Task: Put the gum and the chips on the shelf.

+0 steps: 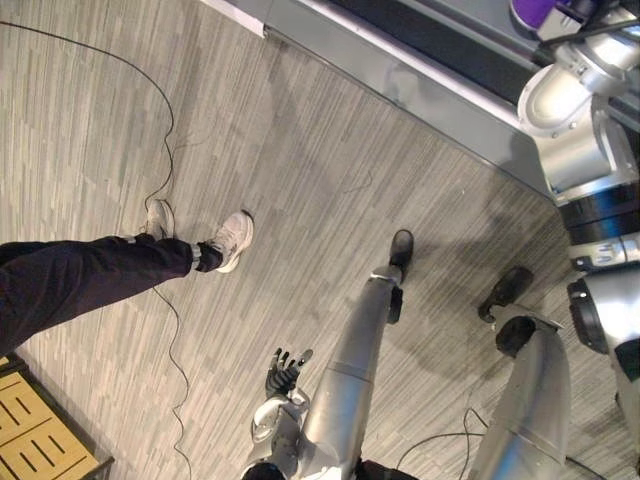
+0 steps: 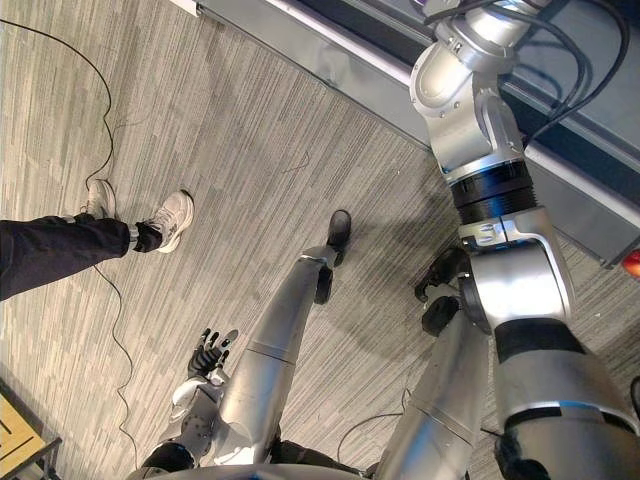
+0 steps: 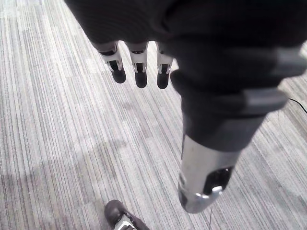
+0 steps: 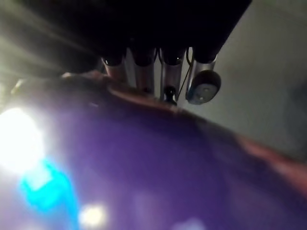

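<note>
While my left hand (image 1: 285, 372) hangs empty, fingers loosely straight, over grey striped carpet floor (image 1: 300, 150), my raised right hand (image 4: 168, 72) curls its fingers over glossy purple chips bag (image 4: 168, 167).

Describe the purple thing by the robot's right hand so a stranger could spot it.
Start at the long grey ledge along the far edge of the floor. Just beyond it, against the right hand, is a glossy purple pack, the only purple thing amid all the grey.
</note>
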